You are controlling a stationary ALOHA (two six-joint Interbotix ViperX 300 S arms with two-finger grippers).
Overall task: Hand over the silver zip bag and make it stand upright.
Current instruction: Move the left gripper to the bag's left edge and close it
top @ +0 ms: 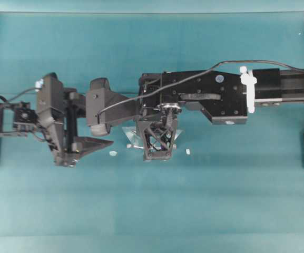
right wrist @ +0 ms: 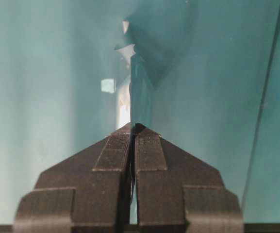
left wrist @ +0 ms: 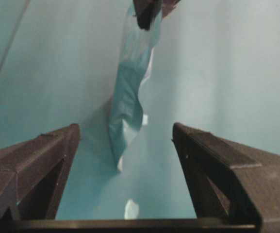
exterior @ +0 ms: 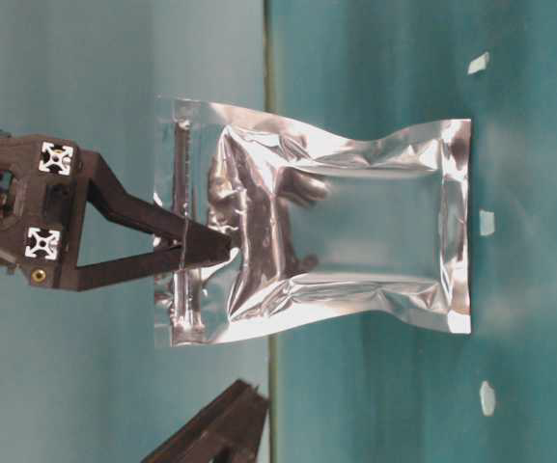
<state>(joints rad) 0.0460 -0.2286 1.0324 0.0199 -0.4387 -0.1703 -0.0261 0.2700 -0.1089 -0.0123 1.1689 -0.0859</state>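
Right gripper (exterior: 222,247) clamping zip end of crinkly shiny silver foil zip bag (exterior: 355,236), bag's far end meeting teal table (exterior: 529,145) (white scraps (exterior: 487,223) nearby), left gripper (left wrist: 125,145) hanging beside w/ fingers wide apart, gripping nothing.

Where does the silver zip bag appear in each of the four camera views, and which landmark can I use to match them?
Overhead: silver zip bag at centre, mostly hidden under the right end effector.
Table-level: fills the middle, view rotated, pinched at its zip end.
Left wrist: upper centre, edge-on, beyond the open left end effector.
Right wrist: centre, thin edge rising from the shut tips.
Shared landmark: the right end effector clamping it.
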